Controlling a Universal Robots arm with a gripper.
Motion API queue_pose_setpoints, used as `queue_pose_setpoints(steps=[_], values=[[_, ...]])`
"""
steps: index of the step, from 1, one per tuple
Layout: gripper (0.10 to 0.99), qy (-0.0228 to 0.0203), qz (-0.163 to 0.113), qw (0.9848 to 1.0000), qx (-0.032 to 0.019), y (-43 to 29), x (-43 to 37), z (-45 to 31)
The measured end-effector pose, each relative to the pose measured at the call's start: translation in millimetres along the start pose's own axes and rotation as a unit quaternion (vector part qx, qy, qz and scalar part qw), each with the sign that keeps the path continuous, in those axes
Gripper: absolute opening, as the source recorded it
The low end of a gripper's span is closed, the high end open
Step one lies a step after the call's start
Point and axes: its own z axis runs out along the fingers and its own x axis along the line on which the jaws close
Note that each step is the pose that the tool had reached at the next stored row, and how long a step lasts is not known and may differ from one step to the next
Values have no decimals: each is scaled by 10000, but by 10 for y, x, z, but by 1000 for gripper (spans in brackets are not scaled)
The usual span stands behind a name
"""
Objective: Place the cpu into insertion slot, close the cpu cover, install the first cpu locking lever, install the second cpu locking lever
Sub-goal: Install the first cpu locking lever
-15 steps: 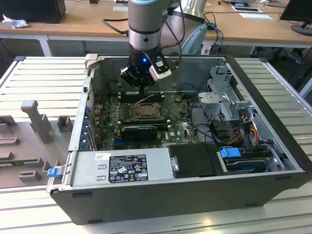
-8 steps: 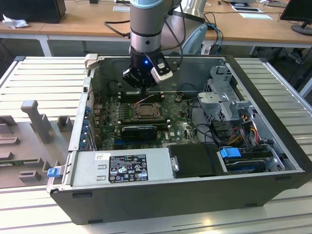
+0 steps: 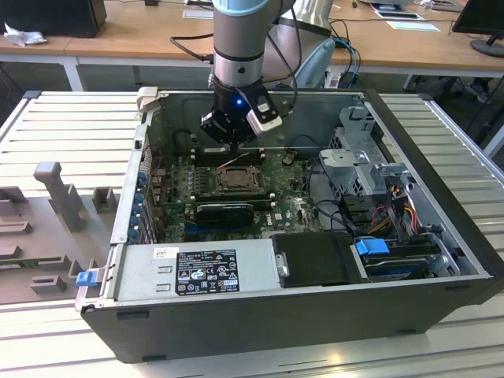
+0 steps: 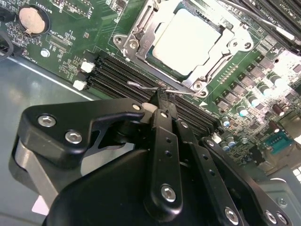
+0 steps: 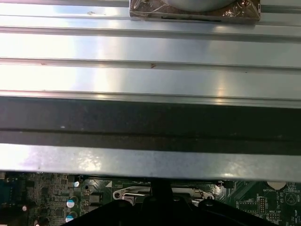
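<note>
Just beyond hand (image 4: 162,101), seated cpu (image 4: 188,40)

No print can be made out: the black rectangular label (image 3: 207,272) on the grey metal power-supply box (image 3: 252,250) (small white sticker (image 3: 164,253) beside it) carries tiny unreadable lettering.

The pale cpu (image 4: 187,38) lies flat in the insertion slot (image 4: 225,45), cpu cover (image 4: 141,35) shut.

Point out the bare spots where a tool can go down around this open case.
Free: the ribbed metal table on the exterior view's left of the case, and the strip on its right. Crowded: inside the case, with the gripper over the cpu and cables beside the drive cage.
</note>
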Motion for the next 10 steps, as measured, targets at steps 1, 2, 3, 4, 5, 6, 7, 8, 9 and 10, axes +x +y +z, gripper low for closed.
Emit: queue_pose_setpoints(steps=[1, 2, 3, 4, 5, 6, 7, 8, 9, 10], values=[[106, 1, -8, 10000, -1, 0, -3, 0], [106, 1, -19, 10000, -3, 0, -6, 3], [106, 1, -25, 10000, -4, 1, -11, 6], [106, 2, -27, 10000, -4, 0, -13, 8], [106, 2, -27, 10000, -4, 0, -16, 11], [106, 2, -27, 10000, -3, -1, -19, 12], [106, 2, -27, 10000, -3, -1, -21, 12], [106, 2, -27, 10000, -3, -1, -27, 13], [106, 1, -26, 10000, -4, -1, -29, 14], [106, 2, -26, 10000, -3, -1, -31, 13]])
